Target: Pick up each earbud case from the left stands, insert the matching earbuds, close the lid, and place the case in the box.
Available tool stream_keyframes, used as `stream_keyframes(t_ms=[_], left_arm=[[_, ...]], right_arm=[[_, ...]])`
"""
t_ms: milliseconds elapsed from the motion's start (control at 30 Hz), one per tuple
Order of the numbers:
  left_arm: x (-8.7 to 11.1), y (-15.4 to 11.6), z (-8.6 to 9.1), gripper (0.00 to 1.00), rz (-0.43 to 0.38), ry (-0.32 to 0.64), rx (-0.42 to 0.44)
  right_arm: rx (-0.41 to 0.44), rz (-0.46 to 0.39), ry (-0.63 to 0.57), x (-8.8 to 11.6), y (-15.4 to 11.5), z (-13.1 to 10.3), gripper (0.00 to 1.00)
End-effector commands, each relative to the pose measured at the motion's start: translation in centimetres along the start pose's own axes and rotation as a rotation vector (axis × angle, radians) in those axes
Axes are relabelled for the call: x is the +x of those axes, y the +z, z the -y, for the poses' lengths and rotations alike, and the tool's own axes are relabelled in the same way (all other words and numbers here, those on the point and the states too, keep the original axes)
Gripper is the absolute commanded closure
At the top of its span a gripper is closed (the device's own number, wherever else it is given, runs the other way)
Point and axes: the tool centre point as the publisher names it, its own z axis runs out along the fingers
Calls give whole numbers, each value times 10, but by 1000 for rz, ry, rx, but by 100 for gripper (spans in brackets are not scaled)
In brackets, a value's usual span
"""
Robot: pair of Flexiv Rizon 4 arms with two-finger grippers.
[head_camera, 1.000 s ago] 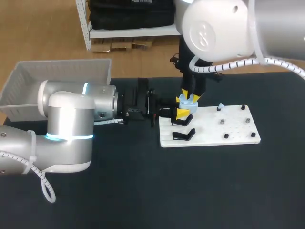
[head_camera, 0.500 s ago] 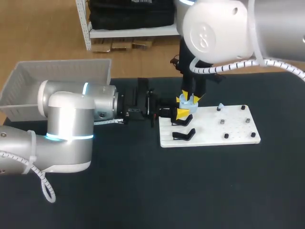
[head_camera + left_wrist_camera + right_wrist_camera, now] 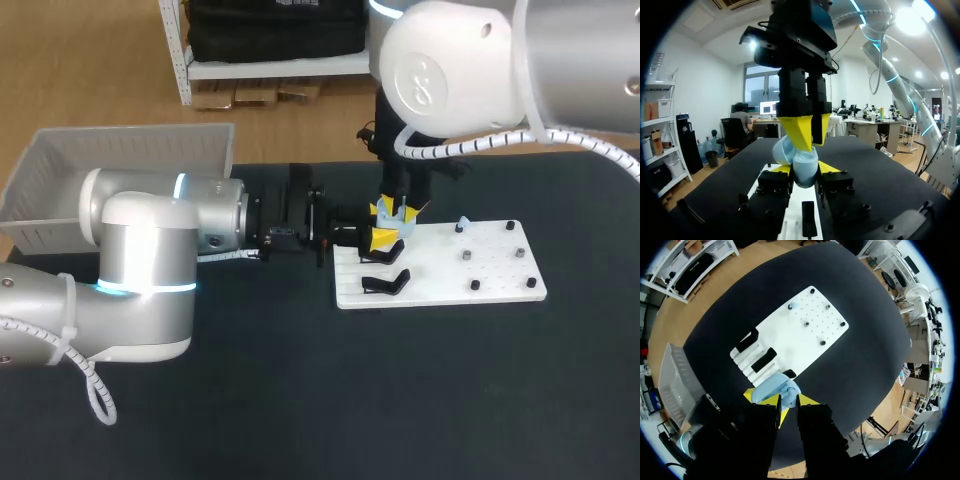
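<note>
Left wrist view: left gripper (image 3: 805,168) clenched on the blue case (image 3: 801,172), held just over the stands of the board (image 3: 480,262). Right gripper (image 3: 803,131) is down on top of the case; can't tell if it's pinching an earbud or only pressing, too occluded. Probably seating a bud. To do it well: keep the left clamp firm and level, push straight down into the pocket, no twisting against the lid. One earbud (image 3: 462,222) waits on the board.

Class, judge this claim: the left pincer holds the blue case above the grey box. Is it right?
Wrong place. The left pincer holds the blue case above the white board, not the box. The head view shows this.
</note>
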Motion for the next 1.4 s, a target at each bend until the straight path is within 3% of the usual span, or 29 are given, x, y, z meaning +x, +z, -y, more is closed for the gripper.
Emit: stream_keyframes(t_ms=[33,133,233,333,500,567,733,833,933,1133,1400], left_arm=[[1,0,0,100,4,3,-4],[1,0,0,100,4,3,-4],[1,0,0,100,4,3,-4],[1,0,0,100,4,3,-4],[1,0,0,100,4,3,-4],[1,0,0,100,4,3,-4],[1,0,0,100,4,3,-4],[1,0,0,100,4,3,-4],[1,0,0,100,4,3,-4],[1,0,0,100,4,3,-4],[1,0,0,100,4,3,-4]], right_arm=[[8,-1,1,0,1,-2,85],[7,-1,2,0,0,-2,62],[0,1,3,2,-4,0,55],[-30,7,1,5,-11,5,64],[-114,-13,-19,8,-29,22,62],[-171,-34,-75,5,-34,29,62],[-260,28,-311,-7,-35,46,57],[-292,53,-360,-19,-35,56,57],[-287,87,-362,-37,-35,62,61],[-236,134,-393,-67,-23,63,57],[-207,104,-443,-100,-3,57,56]])
